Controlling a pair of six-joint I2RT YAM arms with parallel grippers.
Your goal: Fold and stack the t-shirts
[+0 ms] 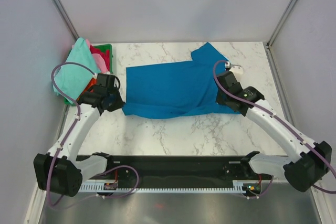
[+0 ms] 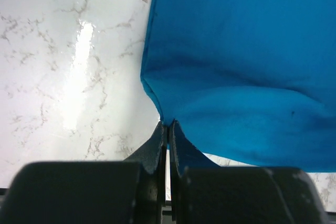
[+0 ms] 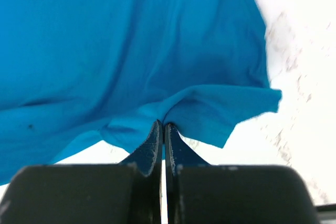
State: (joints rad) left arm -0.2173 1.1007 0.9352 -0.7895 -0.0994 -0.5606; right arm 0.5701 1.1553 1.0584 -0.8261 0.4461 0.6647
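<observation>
arm bases: left arm base and right arm base stand on the near side of the blue t-shirt, one out past each of its near corners.
table: white marbled table runs under the blue t-shirt and shows beside the cloth in both wrist views.
left gripper: left gripper sits at the blue t-shirt's near-left corner. in the left wrist view the jaws are pressed together, only a hairline slit between them, with the blue edge pinched at the tips.
right gripper: right gripper sits at the blue t-shirt's near-right corner. in the right wrist view the jaws are clamped on a gathered fold of blue cloth that puckers toward the tips.
blue t-shirt: spread on the table between the two grippers, its long side running left to right, one sleeve pointing away at its far right. soft ridges show near each pinch.
mint-green t-shirt: mint-green t-shirt hangs over the basket's near side, left of the blue t-shirt.
magenta t-shirt: magenta t-shirt is bunched just behind the mint-green one, a pink scrap at its far edge.
green basket: green basket stands off the blue t-shirt's far-left corner, mostly covered.
</observation>
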